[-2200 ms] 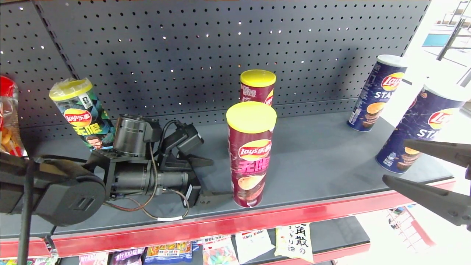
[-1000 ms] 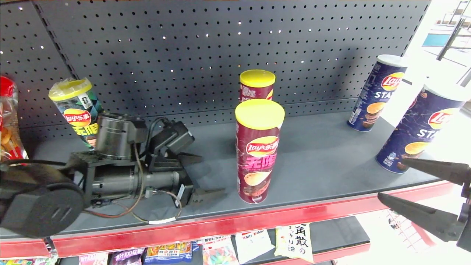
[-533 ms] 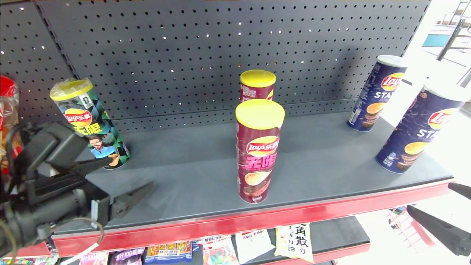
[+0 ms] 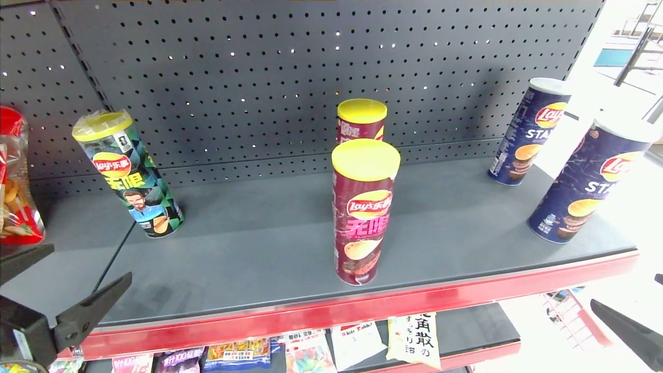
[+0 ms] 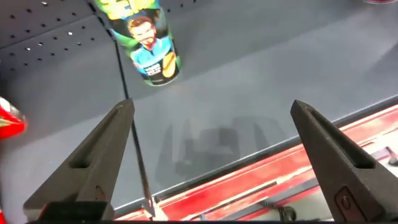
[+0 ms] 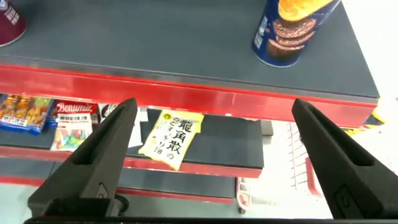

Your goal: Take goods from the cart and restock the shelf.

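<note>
the left gripper (image 5: 211, 107) and right gripper (image 6: 214, 104) both hang empty, jaws spread, at the red front lip of the shelf (image 4: 259, 248); the front maroon can (image 4: 362, 217) stands upright near that lip, just before a second maroon can (image 4: 361, 119). next looks like a trip to the cart, so swing both arms clear of the lip, then aim new stock at the bare stretch beside the green can (image 4: 132, 181).
</note>
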### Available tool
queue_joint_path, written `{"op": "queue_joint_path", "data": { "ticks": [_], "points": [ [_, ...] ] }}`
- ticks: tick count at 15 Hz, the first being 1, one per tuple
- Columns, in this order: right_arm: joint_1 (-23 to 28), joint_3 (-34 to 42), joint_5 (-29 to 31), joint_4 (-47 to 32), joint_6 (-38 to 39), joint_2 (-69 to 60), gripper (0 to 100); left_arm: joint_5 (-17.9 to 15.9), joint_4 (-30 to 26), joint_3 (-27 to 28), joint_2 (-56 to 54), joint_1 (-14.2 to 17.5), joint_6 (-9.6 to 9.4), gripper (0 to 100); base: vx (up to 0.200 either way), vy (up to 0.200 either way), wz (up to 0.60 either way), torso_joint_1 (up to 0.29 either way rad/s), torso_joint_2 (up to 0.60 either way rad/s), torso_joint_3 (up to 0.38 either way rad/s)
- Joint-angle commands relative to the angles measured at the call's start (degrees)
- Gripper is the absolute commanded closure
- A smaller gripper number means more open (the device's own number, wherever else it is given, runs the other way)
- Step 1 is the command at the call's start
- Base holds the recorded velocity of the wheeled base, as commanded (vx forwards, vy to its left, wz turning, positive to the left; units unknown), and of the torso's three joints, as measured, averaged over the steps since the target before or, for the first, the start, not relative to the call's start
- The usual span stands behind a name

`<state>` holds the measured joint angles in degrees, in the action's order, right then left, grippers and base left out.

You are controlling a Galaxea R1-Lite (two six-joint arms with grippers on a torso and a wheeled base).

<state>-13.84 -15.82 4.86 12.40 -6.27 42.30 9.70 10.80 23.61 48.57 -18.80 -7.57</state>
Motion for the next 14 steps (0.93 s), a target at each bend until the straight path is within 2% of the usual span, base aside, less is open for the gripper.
{"op": "queue_joint_path", "data": {
  "ticks": [1, 7, 9, 10, 14],
  "points": [
    [0.04, 0.00, -0.03, -0.01, -0.06, -0.11, 0, 0.05, -0.08, -0.23, -1.99, 0.08, 0.01, 0, -0.200, 0.000, 0.00, 0.012, 0.01, -0.002],
    [0.04, 0.09, 0.23, -0.09, -1.03, -0.73, 0, 0.14, -0.08, -0.50, -2.07, 0.43, 0.01, 0, -0.200, 0.000, 0.00, 0.002, 0.00, 0.005],
    [0.13, 0.18, 0.23, -0.09, -1.91, -0.82, 0, 0.05, 0.01, -0.76, -2.07, 0.43, 0.01, 0, 0.000, 0.000, 0.00, 0.000, 0.00, 0.000],
    [0.13, 0.18, 0.23, -0.09, -2.08, -1.17, 0, 0.05, 0.10, -0.85, -1.99, 0.52, 0.89, 0, 0.000, 0.000, 0.00, 0.000, 0.00, 0.000],
    [0.13, 0.18, 0.23, -0.18, -2.08, -1.26, 0, -0.04, 0.10, -1.11, -1.99, 1.31, 0.98, 0, 0.000, -0.200, 0.00, 0.003, 0.00, 0.004]
  ]
}}
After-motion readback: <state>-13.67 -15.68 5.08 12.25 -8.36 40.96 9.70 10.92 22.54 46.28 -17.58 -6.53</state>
